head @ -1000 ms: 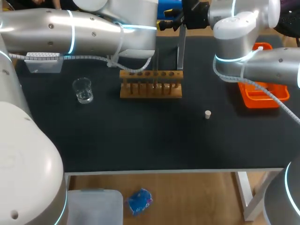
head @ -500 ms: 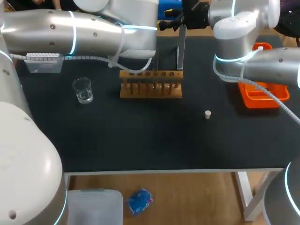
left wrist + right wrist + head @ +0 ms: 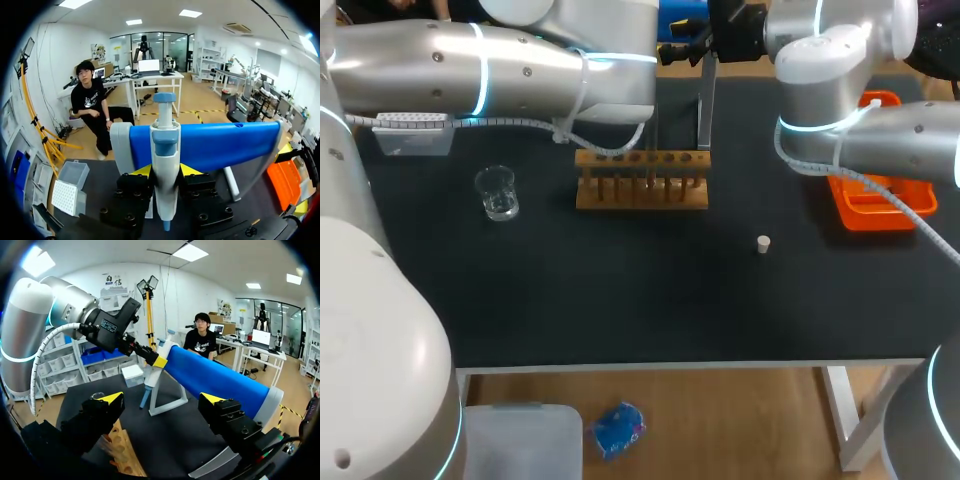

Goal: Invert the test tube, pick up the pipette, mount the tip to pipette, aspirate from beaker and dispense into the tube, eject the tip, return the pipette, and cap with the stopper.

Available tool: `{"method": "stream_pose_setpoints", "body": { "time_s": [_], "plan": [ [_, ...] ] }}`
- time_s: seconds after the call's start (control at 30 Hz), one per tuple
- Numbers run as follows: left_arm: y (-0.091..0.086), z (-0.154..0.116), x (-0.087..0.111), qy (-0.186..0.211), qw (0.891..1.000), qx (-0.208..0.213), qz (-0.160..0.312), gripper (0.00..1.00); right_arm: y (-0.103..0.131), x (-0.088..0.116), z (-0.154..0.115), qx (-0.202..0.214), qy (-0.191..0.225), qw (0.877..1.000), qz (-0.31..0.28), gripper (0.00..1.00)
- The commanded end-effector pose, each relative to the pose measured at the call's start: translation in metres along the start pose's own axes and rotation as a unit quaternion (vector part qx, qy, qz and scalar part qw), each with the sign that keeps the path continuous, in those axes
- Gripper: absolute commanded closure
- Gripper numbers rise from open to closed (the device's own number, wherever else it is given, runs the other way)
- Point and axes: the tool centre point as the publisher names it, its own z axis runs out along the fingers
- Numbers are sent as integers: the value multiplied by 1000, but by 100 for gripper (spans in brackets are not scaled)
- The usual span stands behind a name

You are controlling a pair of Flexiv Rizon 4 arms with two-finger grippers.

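A white and blue pipette (image 3: 165, 165) hangs on the stand's blue bar (image 3: 220, 145) at the back of the table. My left gripper (image 3: 165, 172) is shut on its body, with a yellow-tipped finger on each side. The right wrist view shows the same grip, the left gripper (image 3: 151, 359) on the pipette (image 3: 148, 386). My right gripper (image 3: 161, 399) is open and holds nothing; it hovers beside the bar, above the wooden rack (image 3: 641, 178). The beaker (image 3: 497, 192) stands at the left. The white stopper (image 3: 763, 243) lies to the right of the middle.
A white tip box (image 3: 413, 132) sits at the back left and an orange tray (image 3: 880, 205) at the right. The stand's grey post (image 3: 705, 100) rises just behind the rack. Both arms crowd the back middle of the black mat (image 3: 620, 300).
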Motion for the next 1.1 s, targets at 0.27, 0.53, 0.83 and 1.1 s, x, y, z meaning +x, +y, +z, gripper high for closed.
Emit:
{"method": "stream_pose_setpoints", "body": {
  "time_s": [0.27,0.53,0.83,1.1],
  "plan": [
    [4,9,0,3,1000,-7,-2,100,0,0,0,0,-1,1000,0,0],
    [6,12,0,4,1000,-9,-6,100,0,0,0,0,-1,1000,0,0],
    [7,13,0,6,1000,-7,-10,100,0,0,0,0,-1,1000,0,0],
    [8,14,1,8,1000,-6,-12,93,0,0,0,0,-1,1000,0,0]
  ]
}}
